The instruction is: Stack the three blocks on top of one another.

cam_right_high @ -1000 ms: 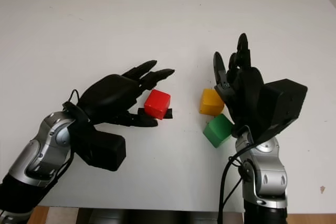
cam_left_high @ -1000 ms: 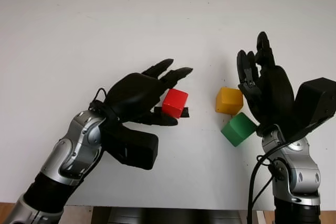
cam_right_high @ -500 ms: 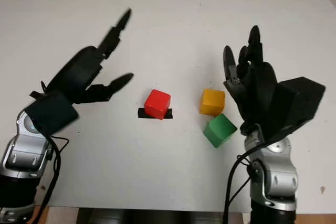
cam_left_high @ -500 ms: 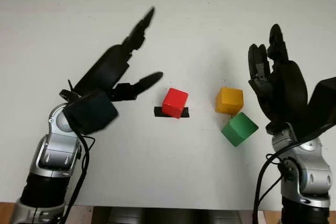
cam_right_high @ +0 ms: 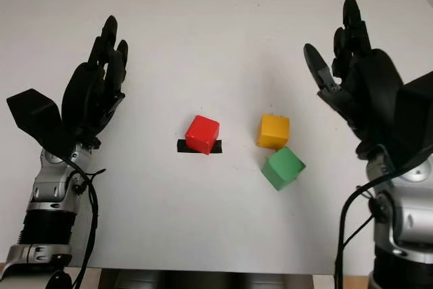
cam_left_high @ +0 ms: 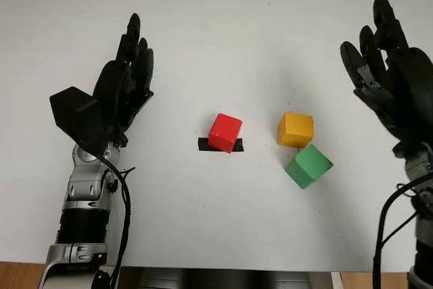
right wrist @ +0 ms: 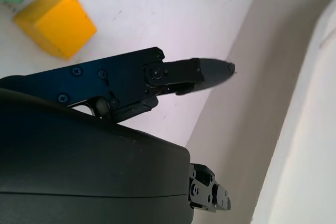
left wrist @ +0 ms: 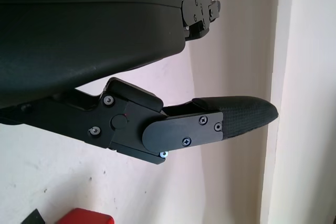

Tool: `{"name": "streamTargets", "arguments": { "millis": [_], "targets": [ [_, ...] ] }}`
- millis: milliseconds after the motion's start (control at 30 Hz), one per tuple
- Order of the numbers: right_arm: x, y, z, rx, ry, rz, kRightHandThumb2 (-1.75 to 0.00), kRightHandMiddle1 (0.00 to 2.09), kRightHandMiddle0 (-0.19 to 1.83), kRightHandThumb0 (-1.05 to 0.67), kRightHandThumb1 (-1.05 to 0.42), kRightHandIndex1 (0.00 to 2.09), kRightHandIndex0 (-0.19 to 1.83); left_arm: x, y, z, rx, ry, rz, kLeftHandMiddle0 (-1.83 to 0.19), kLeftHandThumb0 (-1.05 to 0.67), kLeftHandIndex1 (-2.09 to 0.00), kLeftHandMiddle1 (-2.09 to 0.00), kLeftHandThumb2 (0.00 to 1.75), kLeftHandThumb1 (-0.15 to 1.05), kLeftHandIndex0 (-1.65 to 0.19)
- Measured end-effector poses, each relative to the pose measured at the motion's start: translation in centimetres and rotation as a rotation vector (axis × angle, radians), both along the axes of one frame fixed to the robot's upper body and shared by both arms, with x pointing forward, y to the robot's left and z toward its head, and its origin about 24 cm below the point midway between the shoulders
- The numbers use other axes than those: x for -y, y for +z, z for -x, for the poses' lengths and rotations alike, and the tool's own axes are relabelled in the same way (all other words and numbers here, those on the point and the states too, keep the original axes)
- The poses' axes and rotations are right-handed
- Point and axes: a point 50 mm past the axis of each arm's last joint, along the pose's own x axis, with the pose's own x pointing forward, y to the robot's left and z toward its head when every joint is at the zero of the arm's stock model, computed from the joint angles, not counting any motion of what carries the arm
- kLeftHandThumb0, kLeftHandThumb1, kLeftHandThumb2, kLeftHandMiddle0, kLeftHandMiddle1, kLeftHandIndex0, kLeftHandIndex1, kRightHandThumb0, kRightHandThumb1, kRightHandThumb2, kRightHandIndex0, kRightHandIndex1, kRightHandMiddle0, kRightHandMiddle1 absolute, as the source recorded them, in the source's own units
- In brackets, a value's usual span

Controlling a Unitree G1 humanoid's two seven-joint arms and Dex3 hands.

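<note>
Left hand (cam_left_high: 125,89), right hand (cam_left_high: 389,79) open; matte cubes unstacked.

I can read no text, label, brand, number or sign on anything before me.
</note>
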Motion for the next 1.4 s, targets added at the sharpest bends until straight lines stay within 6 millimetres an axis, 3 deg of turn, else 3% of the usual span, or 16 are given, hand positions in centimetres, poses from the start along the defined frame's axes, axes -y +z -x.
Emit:
{"name": "streamTargets", "arguments": {
  "millis": [267, 333, 567, 733, 933, 1133, 1267, 1400],
  "targets": [
    [1.9, 1.5, -0.2, -0.07, -0.022, 0.173, -0.05, 0.11, 0.06, -0.38, -0.98, 0.12, 0.05, -0.2, 0.0, 0.0, -0.005, -0.003, 0.029, 0.18, -0.77, -0.04, -0.05, 0.6, 1.05, 0.17],
    [1.9, 2.0, -0.2, -0.067, -0.024, 0.261, -0.04, 0.15, 0.16, -0.34, -0.95, 0.18, 0.18, -0.2, -0.1, 0.0, -0.013, -0.008, 0.034, 0.18, -0.76, -0.04, -0.05, 0.61, 1.05, 0.17],
    [0.8, 4.3, -0.1, -0.003, 0.042, 0.565, -0.03, 0.3, 0.48, -0.29, -0.86, 0.29, 0.48, -0.2, -0.3, 0.0, -0.027, -0.013, 0.033, 0.16, -0.77, -0.05, -0.06, 0.63, 1.05, 0.15],
    [-0.8, 5.3, -0.4, 0.096, 0.075, 0.793, -0.04, 0.25, 0.61, -0.23, -0.76, 0.23, 0.56, -0.3, -0.4, 0.0, -0.031, -0.015, 0.029, 0.17, -0.76, -0.05, -0.05, 0.65, 1.05, 0.16],
    [-3.0, 4.2, -1.1, 0.216, 0.159, 1.087, -0.05, 0.27, 0.67, -0.32, -0.73, 0.23, 0.62, -0.3, -0.4, 0.0, -0.031, -0.015, 0.029, 0.18, -0.76, -0.04, -0.05, 0.67, 1.05, 0.18],
    [-4.2, 3.0, -1.1, 0.425, 0.264, 1.465, -0.06, 0.23, 0.54, -0.41, -0.76, 0.21, 0.61, -0.3, -0.4, 0.0, -0.034, -0.009, 0.02, 0.18, -0.75, -0.04, -0.05, 0.68, 1.05, 0.18],
    [-4.8, 2.6, -1.2, 0.528, 0.345, 1.596, -0.07, 0.26, 0.56, -0.42, -0.78, 0.22, 0.66, -0.3, -0.7, -0.1, -0.049, -0.007, 0.018, 0.19, -0.74, -0.03, -0.04, 0.68, 1.05, 0.19],
    [-5.3, 2.4, -1.5, 0.605, 0.397, 1.73, -0.06, 0.29, 0.58, -0.31, -0.79, 0.24, 0.7, -0.3, -1.0, -0.2, -0.067, -0.008, 0.021, 0.19, -0.74, -0.02, -0.04, 0.68, 1.05, 0.19]
  ]
}}
